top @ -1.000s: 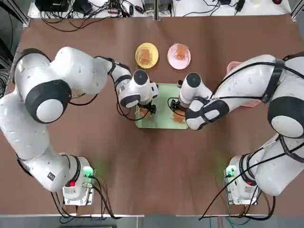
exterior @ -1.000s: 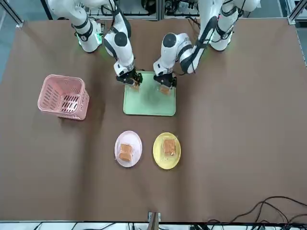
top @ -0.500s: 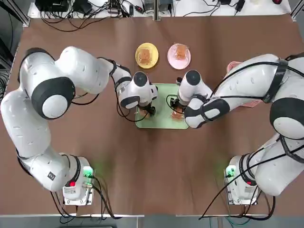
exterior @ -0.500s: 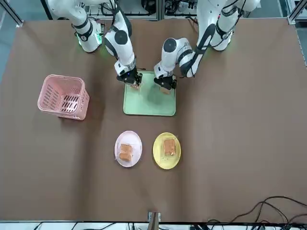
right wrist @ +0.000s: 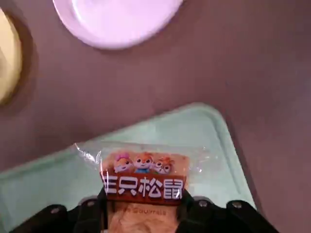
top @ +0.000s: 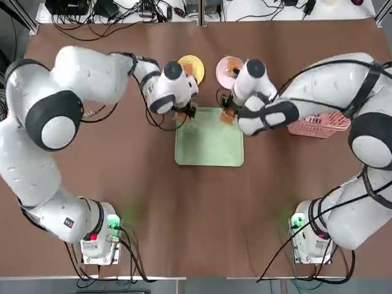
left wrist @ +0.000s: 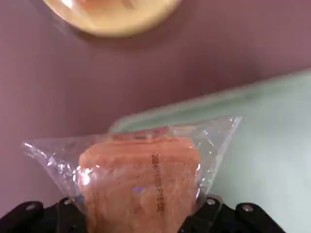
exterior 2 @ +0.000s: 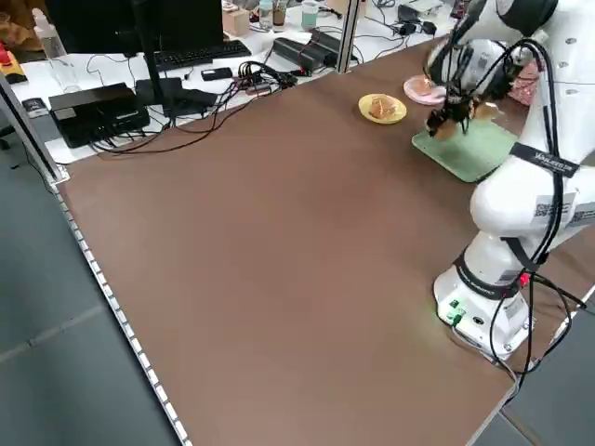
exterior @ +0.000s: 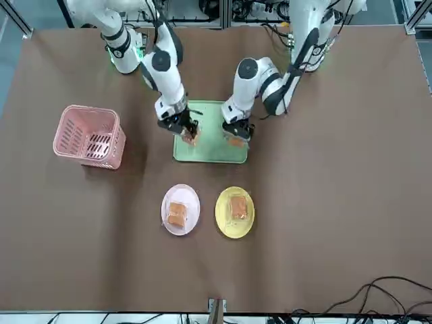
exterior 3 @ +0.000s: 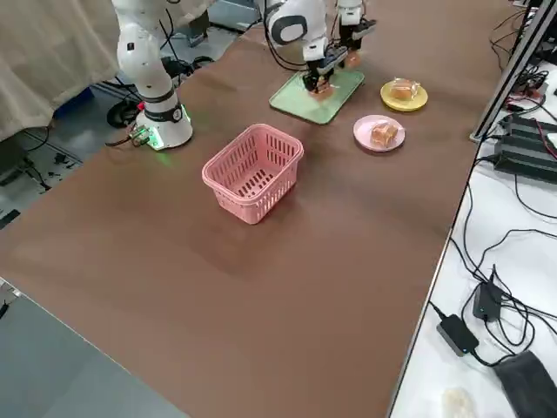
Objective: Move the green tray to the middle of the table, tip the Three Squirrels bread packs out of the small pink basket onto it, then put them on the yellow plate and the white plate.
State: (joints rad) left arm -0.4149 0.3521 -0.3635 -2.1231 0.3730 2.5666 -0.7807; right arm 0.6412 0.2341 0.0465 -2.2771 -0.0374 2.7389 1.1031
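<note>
The Three Squirrels bread packs are small clear plastic packets, each with a golden-brown square of bread and a dark red label, and two of them are in the air right now. The left tool [exterior: 235, 139] is clamped on one pack [left wrist: 141, 174], which sticks out past its fingertips with the bare bread side showing. The right tool [exterior: 189, 133] is closed on another [right wrist: 145, 187], label side up. Both hang over the far end of the flat pale green rectangular tray [top: 209, 144], the end nearest the plates. To my eye each is held by one end so the free end can be laid down first.

The other two packs already rest one apiece on the small round yellow plate [exterior: 234, 212] and the small round white plate with a faint pink tint [exterior: 180, 209]. These plates sit side by side just beyond the tray on the dark brown counter [exterior: 337, 169]. The left tool's pack is lined up with the yellow plate and the right tool's with the white one, which suggests each arm serves the plate on its own side.

The small pink slatted plastic basket [exterior: 90, 136] stands upright and empty, well off to the robot's right. The tray lies bare in the middle of the counter, so only the last two drops seem to remain.
</note>
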